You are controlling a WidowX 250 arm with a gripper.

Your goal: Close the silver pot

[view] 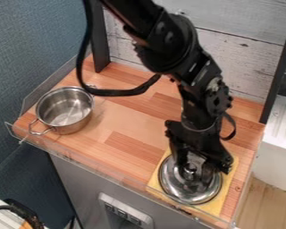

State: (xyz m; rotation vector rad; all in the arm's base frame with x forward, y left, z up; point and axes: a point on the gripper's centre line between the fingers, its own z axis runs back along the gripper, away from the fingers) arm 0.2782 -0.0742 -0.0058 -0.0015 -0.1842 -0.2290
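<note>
My black gripper (195,171) points down over the silver lid (199,196) at the right front of the counter. Its fingers stand apart and open, one on each side of the lid's knob (189,168). Whether they touch the knob, I cannot tell. The lid lies on a yellow cloth or mat (159,177). On the left part of the counter the silver pot (65,109) is uncovered, showing its inside, with a wire handle toward the front. The gripper is well to the right of the pot.
The wooden counter (130,116) lies between pot and lid. A clear low edging (91,166) runs along its front. Behind stands a whitish plank wall (244,58), with dark posts at both back corners. A black cable loops from the arm above the counter.
</note>
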